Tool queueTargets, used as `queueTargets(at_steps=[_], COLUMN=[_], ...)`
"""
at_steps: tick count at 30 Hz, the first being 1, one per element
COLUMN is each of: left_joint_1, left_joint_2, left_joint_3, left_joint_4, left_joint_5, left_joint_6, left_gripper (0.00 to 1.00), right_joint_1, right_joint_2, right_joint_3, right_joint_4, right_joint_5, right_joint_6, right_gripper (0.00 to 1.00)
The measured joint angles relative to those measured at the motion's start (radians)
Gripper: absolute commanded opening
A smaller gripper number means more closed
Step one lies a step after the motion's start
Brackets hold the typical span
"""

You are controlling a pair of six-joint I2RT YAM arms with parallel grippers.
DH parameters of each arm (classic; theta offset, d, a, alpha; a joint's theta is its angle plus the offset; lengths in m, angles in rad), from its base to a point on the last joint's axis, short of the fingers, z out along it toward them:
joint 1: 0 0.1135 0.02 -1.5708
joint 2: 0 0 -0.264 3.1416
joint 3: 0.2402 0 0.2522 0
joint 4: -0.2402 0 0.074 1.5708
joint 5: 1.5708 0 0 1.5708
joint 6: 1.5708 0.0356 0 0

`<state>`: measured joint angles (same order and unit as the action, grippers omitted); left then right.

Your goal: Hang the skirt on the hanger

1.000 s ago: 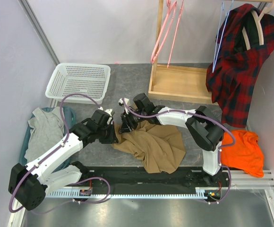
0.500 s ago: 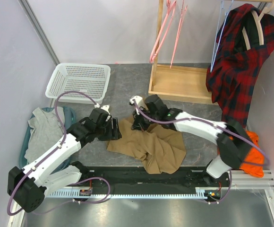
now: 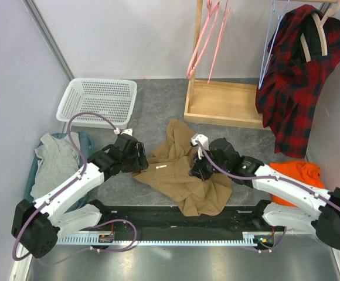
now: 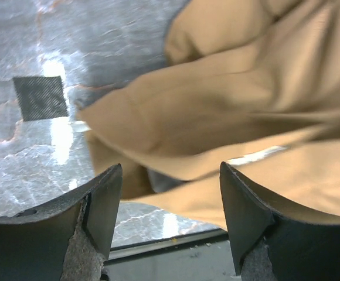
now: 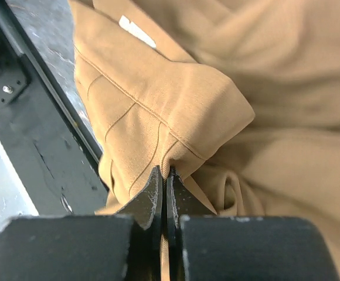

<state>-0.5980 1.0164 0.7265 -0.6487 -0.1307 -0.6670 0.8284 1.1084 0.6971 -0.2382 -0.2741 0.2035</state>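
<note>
Skirt (image 3: 173, 155) now nearer wooden rack base (image 3: 225, 102)

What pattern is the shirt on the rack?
Red-and-black plaid; the shirt shows best in the top view.

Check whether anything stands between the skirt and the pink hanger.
Nothing visible does. The right gripper is shut on the skirt, and bare floor runs from it to the rack base, above which the hanger hangs. The plaid shirt hangs farther right, clear of that path.
</note>
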Motion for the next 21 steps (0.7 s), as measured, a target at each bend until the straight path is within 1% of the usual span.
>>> queueTargets(at_steps=[4, 13, 21], left_joint_1=[0.000, 0.000, 0.000], left_joint_2=[0.049, 0.140, 0.187], left_joint_3=[-0.027, -0.053, -0.113], left_joint_4=[0.006, 0.039, 0.117], left_joint_5=[-0.031, -0.051, -0.045], left_joint_6=[-0.018, -0.039, -0.040], left_gripper=[0.74, 0.74, 0.70], right_joint_1=[0.000, 0.001, 0.001], right_joint_2=[-0.070, -0.073, -0.063], right_joint_3=[-0.022, -0.048, -0.058], right_joint_4=[-0.047, -0.100, -0.100], right_joint_5=[0.072, 0.320, 0.424], right_joint_6=[0.053, 0.205, 0.287], right_gripper=[0.00, 0.00, 0.00])
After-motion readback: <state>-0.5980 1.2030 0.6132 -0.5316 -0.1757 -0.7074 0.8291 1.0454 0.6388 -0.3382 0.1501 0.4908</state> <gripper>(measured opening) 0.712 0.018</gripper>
